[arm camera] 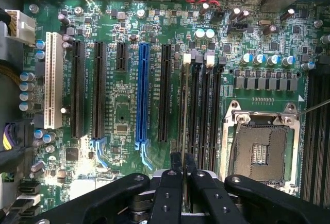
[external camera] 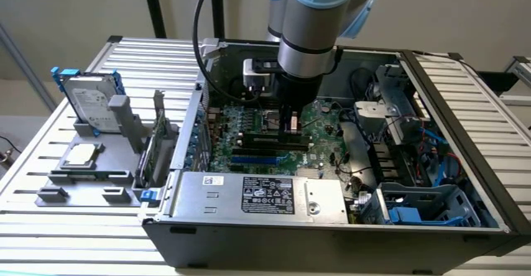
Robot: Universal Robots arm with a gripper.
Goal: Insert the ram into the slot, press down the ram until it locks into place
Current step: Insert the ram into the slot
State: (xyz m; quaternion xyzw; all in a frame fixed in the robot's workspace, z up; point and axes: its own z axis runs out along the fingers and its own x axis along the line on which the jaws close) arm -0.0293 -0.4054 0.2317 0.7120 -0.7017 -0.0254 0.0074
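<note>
Ram [arm camera: 184, 110] sits pinched between the two fingertips of the gripper [arm camera: 183, 157]. In the wrist view you see the fingers pressed together on it with only the thin board between them. You are looking down on its top edge, so it reads as a narrow line running straight out from the fingertips. It stands on edge, and its long axis lies along the slot [arm camera: 187, 62], the black memory socket nearest the blue slot [arm camera: 143, 95], which has a white latch at its far end. Ram and slot line up lengthwise, parallel to the neighbouring memory sockets and beside the CPU socket [arm camera: 260, 152]. You cannot tell whether the ram's lower edge is seated.

In the exterior view the gripper [external camera: 290, 130] reaches straight down into the open computer case [external camera: 332, 239], low over the motherboard [external camera: 220, 151].
</note>
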